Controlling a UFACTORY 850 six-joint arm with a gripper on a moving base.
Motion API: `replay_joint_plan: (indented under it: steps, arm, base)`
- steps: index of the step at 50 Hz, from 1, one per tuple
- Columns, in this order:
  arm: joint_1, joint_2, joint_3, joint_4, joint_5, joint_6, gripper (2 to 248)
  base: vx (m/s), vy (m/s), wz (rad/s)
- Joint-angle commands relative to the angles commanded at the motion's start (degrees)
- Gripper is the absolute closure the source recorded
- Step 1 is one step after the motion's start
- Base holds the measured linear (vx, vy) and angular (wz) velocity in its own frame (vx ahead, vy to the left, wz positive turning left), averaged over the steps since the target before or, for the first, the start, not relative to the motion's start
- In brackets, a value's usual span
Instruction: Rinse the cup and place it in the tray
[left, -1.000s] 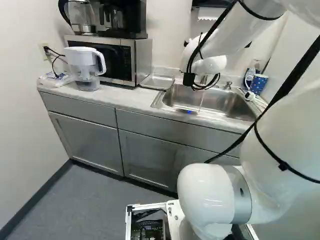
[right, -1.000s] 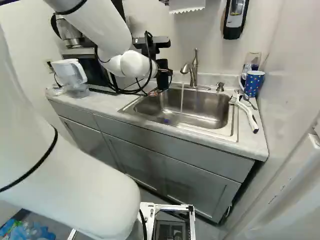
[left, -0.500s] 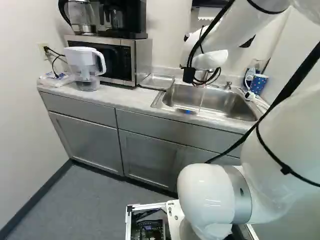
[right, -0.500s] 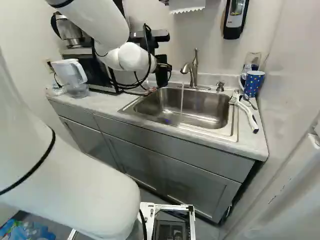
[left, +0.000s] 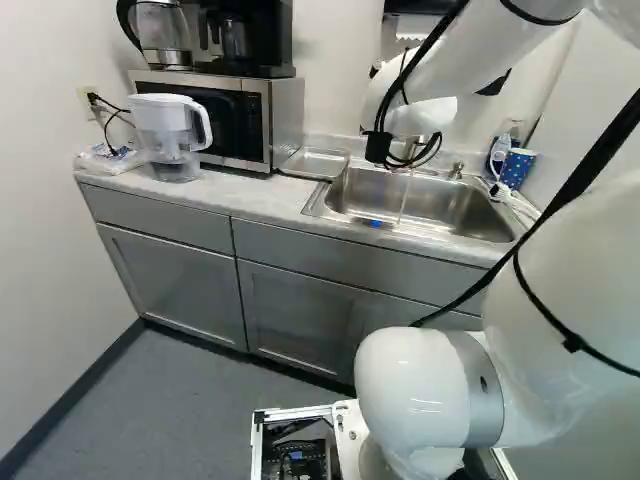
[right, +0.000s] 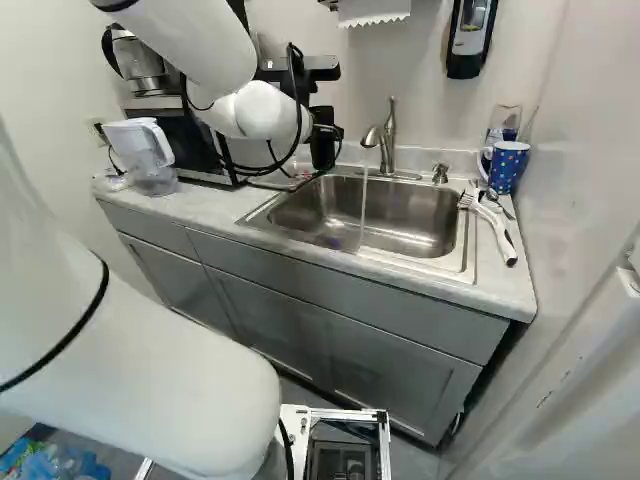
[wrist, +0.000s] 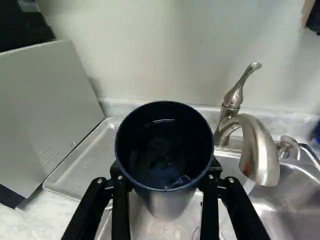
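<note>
In the right base view my gripper (right: 322, 142) hangs over the sink's left end, left of the faucet; cup and fingers cannot be told apart there. The wrist view shows the gripper (wrist: 166, 192) shut on a dark cup (wrist: 167, 202), one finger on each side. The cup's mouth faces the wrist camera, with some shiny wetness inside. Beside the cup, on the counter between microwave and sink, lies the shallow metal tray (wrist: 82, 162), bare where visible. Water (right: 364, 195) runs from the faucet (wrist: 257, 150) into the sink, on the cup's other side.
A microwave (left: 245, 115) with a coffee maker on top and a white pitcher (left: 170, 130) stand left of the tray. Right of the sink (right: 400, 215) are a soap pump (right: 440, 173), a dotted blue mug (right: 508, 167) and a brush (right: 495, 228). A wall rises behind the faucet.
The arm's wrist end has risen slightly, lifting the gripper and the held cup a little. The base has not moved, and the water keeps running.
</note>
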Motion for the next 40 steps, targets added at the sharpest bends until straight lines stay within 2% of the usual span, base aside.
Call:
replay_joint_plan:
  steps: [40]
  arm:
    - [0.00,0.00,0.00,0.00,0.00,23.82,125]
  base:
    - [0.000,0.000,0.000]
